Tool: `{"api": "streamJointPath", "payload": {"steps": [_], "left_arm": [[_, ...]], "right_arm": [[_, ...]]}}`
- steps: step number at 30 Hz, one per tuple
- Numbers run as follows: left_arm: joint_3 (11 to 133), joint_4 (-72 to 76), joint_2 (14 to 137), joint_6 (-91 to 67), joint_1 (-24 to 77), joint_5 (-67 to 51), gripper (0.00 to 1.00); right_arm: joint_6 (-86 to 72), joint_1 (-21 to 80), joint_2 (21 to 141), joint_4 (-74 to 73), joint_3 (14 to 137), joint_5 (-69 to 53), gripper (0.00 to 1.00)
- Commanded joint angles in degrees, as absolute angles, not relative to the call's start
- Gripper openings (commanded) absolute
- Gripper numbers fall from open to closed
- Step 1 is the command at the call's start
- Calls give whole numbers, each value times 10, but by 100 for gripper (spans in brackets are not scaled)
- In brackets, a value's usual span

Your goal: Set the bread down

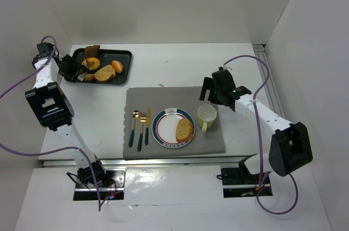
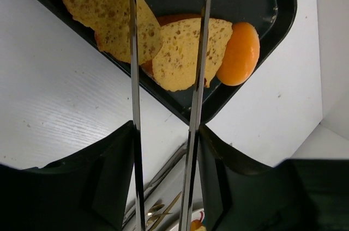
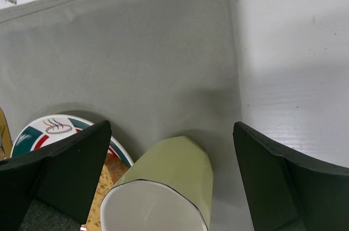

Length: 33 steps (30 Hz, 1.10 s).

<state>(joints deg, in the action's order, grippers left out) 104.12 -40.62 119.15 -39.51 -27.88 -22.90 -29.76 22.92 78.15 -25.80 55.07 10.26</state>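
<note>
Table [image 1: 163, 62]: white, bears everything below
Placemat [image 1: 163, 100]: grey, near the middle, under the plate, mug and cutlery
Tray [image 1: 122, 54]: black, far left, almost touching the placemat's corner
Right gripper [image 3: 172, 133]: spread wide, holding nothing, hanging over the mug
Left gripper [image 1: 80, 73]: over the tray; its thin metal fingers [image 2: 134, 78] stand apart above a slice and grip nothing
Plate [image 1: 163, 127]: striped rim, between the cutlery and the mug
Mug [image 1: 206, 114]: pale green, just right of the plate
Bread on plate [image 1: 185, 129]: one slice, on the plate's right side
Bread in tray [image 2: 185, 51]: overlapping slices beside orange pieces [image 2: 240, 54]
Cutlery [image 1: 142, 130]: gold spoon, fork and knife with dark handles, side by side left of the plate
</note>
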Motion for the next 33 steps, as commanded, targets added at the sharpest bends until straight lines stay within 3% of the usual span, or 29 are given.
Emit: {"api": "streamJointPath", "payload": {"steps": [1,4,5,9,12,16,20,24,28,33], "left_arm": [[1043,-374,1192,-409,-285,-248,58],[1048,-367,1192,-414,-285,-256,49],[1049,-367,1192,-414,-285,-256,41],[1043,-367,1149,-414,-285,-261,26],[1043,-367,1115,-414,-285,-247,22],[1032,-374,1037,-391,-285,-242,22],[1001,-416,960,-333,-285,-229,16],[915,-427,855,-296,-254,-206,16],[871,-484,793,-262,-137,-136,17],[776,-484,722,-245,-6,-159,17]], "right_arm": [[-297,234,783,-243,569,106,100],[-297,234,789,-238,575,101,100],[-297,234,794,-238,575,101,100],[-297,234,795,-238,575,106,100],[-297,234,795,-243,580,113,100],[-297,234,794,-250,585,120,100],[-297,234,779,-250,579,125,100],[-297,234,764,-255,579,131,100],[-297,234,741,-278,591,148,100],[-297,234,712,-283,579,154,100]]}}
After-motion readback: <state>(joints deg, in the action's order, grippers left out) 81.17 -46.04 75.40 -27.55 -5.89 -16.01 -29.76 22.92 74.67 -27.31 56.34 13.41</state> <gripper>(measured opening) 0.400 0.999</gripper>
